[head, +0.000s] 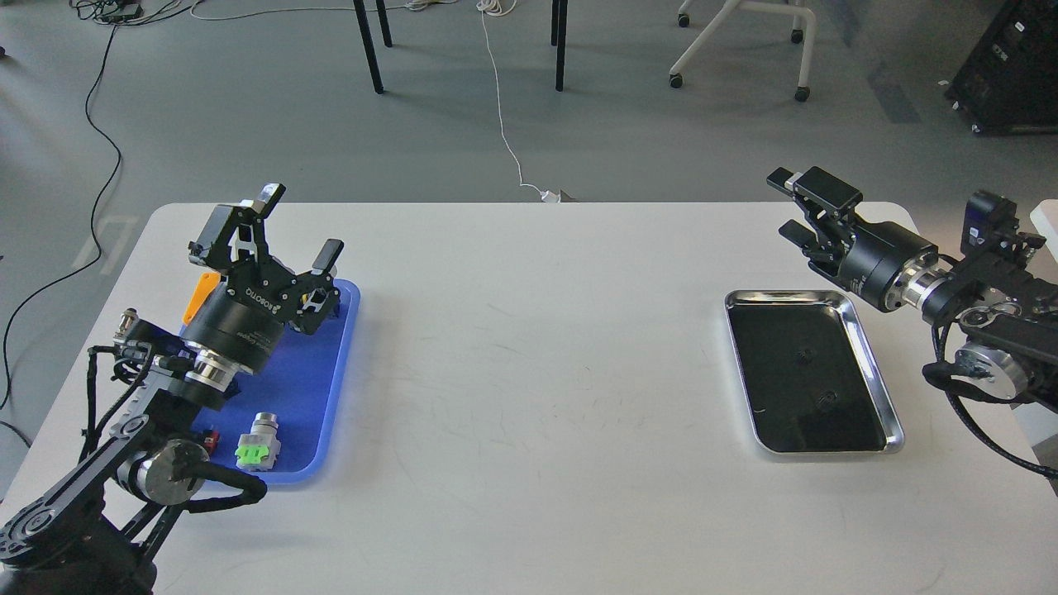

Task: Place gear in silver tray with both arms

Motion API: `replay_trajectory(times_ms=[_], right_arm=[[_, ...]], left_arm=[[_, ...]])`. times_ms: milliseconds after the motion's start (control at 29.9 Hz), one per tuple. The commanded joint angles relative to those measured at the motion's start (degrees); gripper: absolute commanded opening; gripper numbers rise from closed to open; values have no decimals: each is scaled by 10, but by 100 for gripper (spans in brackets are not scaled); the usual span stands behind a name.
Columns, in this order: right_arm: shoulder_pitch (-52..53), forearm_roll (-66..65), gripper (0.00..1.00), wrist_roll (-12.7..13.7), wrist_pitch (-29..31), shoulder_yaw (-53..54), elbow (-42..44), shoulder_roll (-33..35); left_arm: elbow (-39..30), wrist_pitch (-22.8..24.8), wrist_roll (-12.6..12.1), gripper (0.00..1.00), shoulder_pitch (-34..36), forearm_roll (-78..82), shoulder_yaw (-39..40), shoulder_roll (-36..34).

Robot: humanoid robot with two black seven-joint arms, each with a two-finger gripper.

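Robotics lab: white rounded-corner table (pixel 529 372), grey floor with trailing black cables (pixel 99 165), white wheeled chair base (pixel 736 41) far right, black equipment case (pixel 1012 66).

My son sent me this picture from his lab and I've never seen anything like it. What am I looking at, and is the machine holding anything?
This is one picture taken from a robot's own head, looking down at a white table. The two black jointed things are its arms. Each ends in a two-finger gripper: the left gripper is above a blue tray, the right gripper just beyond a silver tray. Both grippers are open and hold nothing. The blue tray carries small parts, including an orange piece and a metal part with a green front; the arm hides some of it. The silver tray looks empty, apart from reflections. Beyond the table are floor, cables and chair legs.
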State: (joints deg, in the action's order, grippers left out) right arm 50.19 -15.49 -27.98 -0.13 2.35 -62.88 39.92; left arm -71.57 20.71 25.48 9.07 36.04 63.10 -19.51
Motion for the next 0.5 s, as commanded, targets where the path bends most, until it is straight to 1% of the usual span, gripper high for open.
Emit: replay_trajectory(times_ms=[0, 100, 201, 301, 368, 468], right_arm=[[-47, 83, 94, 0, 15, 56, 1, -34], [-77, 143, 95, 0, 51, 97, 6, -61], [-103, 160, 96, 0, 76, 136, 10, -73], [-113, 161, 97, 0, 100, 144, 10, -77], [-119, 160, 99, 0, 122, 143, 11, -78], [-127, 153, 99, 0, 124, 144, 11, -77]], left_arm=[[3, -1, 0, 98, 0, 3, 0, 10], [13, -2, -2, 98, -2, 3, -1, 11], [36, -3, -4, 98, -4, 8, -2, 12], [59, -1, 0, 98, -2, 37, -2, 11], [63, -1, 2, 98, -2, 47, -2, 10], [62, -1, 2, 98, -4, 45, -2, 13]])
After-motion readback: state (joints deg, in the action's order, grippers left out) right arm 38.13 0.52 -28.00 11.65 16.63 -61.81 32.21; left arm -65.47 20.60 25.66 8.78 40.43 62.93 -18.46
